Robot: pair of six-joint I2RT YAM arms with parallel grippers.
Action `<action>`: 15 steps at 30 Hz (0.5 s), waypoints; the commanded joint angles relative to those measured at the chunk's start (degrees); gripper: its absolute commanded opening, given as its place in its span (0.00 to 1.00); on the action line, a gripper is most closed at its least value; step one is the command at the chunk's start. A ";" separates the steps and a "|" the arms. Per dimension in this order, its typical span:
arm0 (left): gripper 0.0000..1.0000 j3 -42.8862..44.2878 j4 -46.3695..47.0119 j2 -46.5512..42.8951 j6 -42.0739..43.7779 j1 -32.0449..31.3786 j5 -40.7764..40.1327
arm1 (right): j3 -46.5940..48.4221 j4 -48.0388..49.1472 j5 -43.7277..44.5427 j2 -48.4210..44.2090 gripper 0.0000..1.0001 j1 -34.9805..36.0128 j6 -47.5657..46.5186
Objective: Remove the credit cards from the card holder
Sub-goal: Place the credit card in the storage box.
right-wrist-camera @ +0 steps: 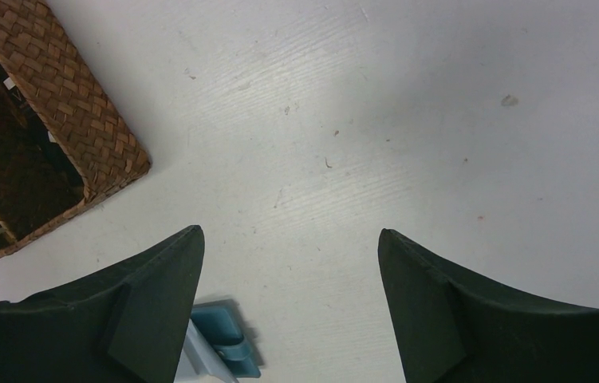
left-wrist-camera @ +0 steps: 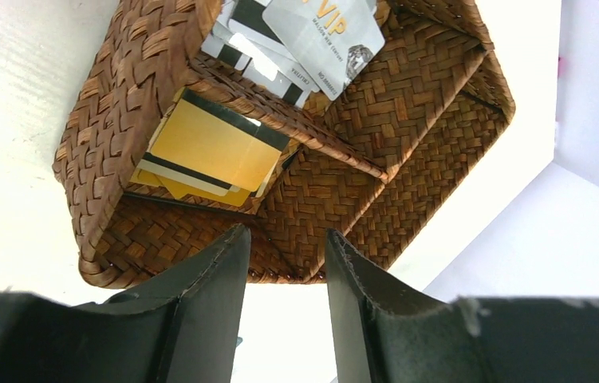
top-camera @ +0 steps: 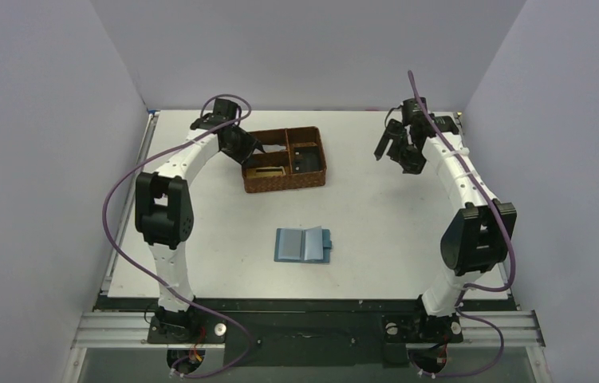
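The left claw [left-wrist-camera: 285, 235], jaws parted and empty, hangs over the gold credit cards [left-wrist-camera: 204, 148] in the woven basket [left-wrist-camera: 407, 159]. The card holder [top-camera: 304, 244] lies open on the desk [top-camera: 407, 231], at 6 o'clock from the basket. The right claw [right-wrist-camera: 289, 233] gapes empty.

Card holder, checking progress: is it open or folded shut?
Open: the card holder lies spread on the table, both inner panels facing up.

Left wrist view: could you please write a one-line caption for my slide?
Open, empty jaws near the woven basket: gold cards lie in one compartment, silver VIP cards in the next.
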 commanded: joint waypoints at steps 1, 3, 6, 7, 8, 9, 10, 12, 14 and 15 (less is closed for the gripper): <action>0.38 3.42 1.04 -0.19 2.61 0.20 0.70 | 1.68 -0.24 -0.31 -0.59 0.76 0.22 -0.39; 0.38 3.55 1.32 -0.64 3.76 0.20 0.99 | 1.48 -0.27 -0.10 -0.96 0.76 0.66 -0.35; 0.41 3.29 1.25 -2.06 6.09 -0.03 1.55 | 1.18 -0.31 -0.35 -1.26 0.76 1.32 -0.02; 0.42 2.99 1.21 -2.55 6.64 -0.32 1.52 | 1.23 -0.42 -0.32 -1.42 0.76 1.85 -0.02; 0.42 2.73 1.21 -3.53 7.78 -0.45 1.27 | 1.27 -0.40 -0.17 -1.81 0.76 2.17 -0.08; 0.43 2.10 1.16 -4.12 8.36 -0.66 1.25 | 1.19 -0.44 0.23 -2.10 0.76 2.89 -0.12; 0.44 1.76 1.14 -5.22 9.59 -0.76 1.27 | 1.04 -0.46 0.38 -2.64 0.76 3.31 -0.08; 0.46 0.35 1.49 -7.01 11.45 -1.15 1.94 | 0.53 -0.59 1.43 -3.50 0.76 4.88 0.07; 0.47 -1.45 1.45 -9.15 13.72 -1.89 2.39 | -0.71 -0.59 3.22 -4.83 0.76 7.02 0.17; 0.47 -3.12 1.48 -10.01 14.59 -2.58 2.04 | -1.25 -0.54 3.71 -5.32 0.76 8.74 0.40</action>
